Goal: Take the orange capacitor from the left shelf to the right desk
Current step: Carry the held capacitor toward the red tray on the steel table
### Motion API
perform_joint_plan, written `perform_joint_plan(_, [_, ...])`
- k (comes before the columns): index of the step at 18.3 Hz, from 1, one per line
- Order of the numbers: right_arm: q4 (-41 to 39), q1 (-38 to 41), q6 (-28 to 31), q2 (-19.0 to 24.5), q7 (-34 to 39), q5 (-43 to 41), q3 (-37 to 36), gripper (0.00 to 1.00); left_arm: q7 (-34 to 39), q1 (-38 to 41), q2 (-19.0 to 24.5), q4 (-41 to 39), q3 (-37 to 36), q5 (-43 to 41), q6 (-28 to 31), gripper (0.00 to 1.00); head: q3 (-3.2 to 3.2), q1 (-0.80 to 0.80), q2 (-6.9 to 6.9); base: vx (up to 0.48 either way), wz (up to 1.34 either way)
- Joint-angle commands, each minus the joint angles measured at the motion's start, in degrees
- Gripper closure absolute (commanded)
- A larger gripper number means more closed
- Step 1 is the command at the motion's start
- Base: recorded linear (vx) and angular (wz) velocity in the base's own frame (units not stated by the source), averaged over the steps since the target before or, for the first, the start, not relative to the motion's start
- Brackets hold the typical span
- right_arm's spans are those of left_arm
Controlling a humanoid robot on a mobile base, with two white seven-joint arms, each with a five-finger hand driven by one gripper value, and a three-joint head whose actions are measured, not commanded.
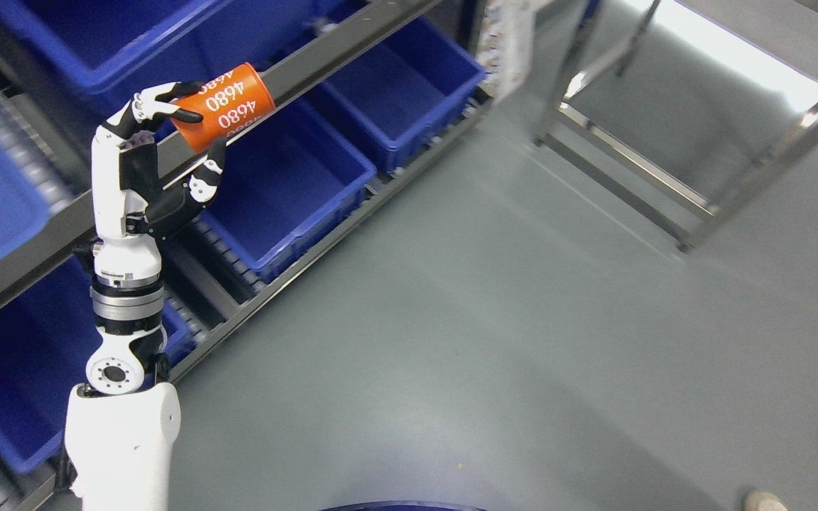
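One orange capacitor [223,106], printed "4680", gripped by left hand [150,167] fingers [160,96].

Orange capacitor [223,106] in left hand [145,170] fingers [157,99], by shelf [352,39].

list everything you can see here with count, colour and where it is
orange capacitor: one, orange with white 4680 print, held up in front of the shelf rail
bins: several, blue, on the shelf at left
shelf: one, dark grey rails with rollers, left side
metal frame: one, silver, upper right
floor: grey
shoe tip: one, pale, bottom right corner
left robot hand: one, white and black, gripping the capacitor; right one not in view
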Motion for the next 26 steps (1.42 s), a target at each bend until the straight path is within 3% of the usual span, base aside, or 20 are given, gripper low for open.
perform_joint_plan(1, [-1.94,0.75,-0.03,-1.0,0.06,0.0,-0.61,0.0,0.07,-0.33,1.0,-2.14,1.72,1.7,0.02,0.99,0.0,0.0,0.0,-0.036,-1.36])
perform_joint_plan(4, [-1.94,0.75,-0.03,-1.0,0.06,0.0,-0.61,0.0,0.07,-1.99,1.0,-2.05,0.85,1.7,0.02,0.99,0.0,0.0,0.0,0.055,-1.01])
perform_joint_plan(9, [-1.94,0.75,-0.03,-1.0,0.06,0.0,-0.61,0.0,2.52,-4.29,1.0,-1.79,-6.52,1.79,6.07,0.98,0.0,0.0,0.01,0.163,-0.71])
perform_joint_plan(14, [-1.94,0.75,-0.03,-1.0,0.06,0.0,-0.61,0.0,6.22,-9.11,1.0,-1.09,-11.46,1.79,16.08,0.98,0.0,0.0,0.01,0.274,-0.46])
perform_joint_plan(19, [-1.94,0.75,-0.03,-1.0,0.06,0.0,-0.61,0.0,6.13,-15.88,1.0,3.57,-12.16,1.79,20.31,0.98,0.0,0.0,0.02,0.397,-0.27])
perform_joint_plan(22, [-1.94,0.75,-0.03,-1.0,0.06,0.0,-0.61,0.0,6.13,-19.65,1.0,5.76,-14.88,1.79,26.01,0.98,0.0,0.0,0.02,0.464,-0.13])
perform_joint_plan(26, [-1.94,0.75,-0.03,-1.0,0.06,0.0,-0.61,0.0,6.22,-29.14,1.0,14.8,-16.99,-2.41,35.5,0.97,0.0,0.0,0.02,0.468,-0.12])
